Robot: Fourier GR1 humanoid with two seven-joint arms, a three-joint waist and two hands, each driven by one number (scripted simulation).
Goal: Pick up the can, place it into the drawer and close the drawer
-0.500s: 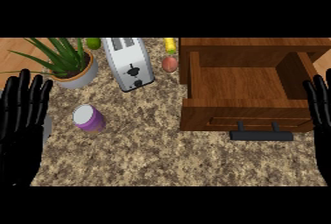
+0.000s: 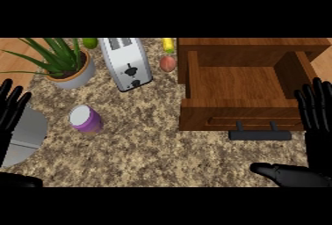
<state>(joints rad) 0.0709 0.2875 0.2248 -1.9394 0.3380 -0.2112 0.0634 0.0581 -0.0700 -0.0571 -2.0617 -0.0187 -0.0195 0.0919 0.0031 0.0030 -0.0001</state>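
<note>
Both our hands were open, holding nothing: left hand [image 2: 12, 115] and right hand [image 2: 318, 118] at the edges. The can [image 2: 85, 118] stood on the counter [image 2: 156, 149] just right of our left hand; we judged a side grasp best, then the open drawer [image 2: 236, 83].

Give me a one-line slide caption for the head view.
Purple can stands on the counter, wooden drawer open, both robot hands apart from it.
</note>
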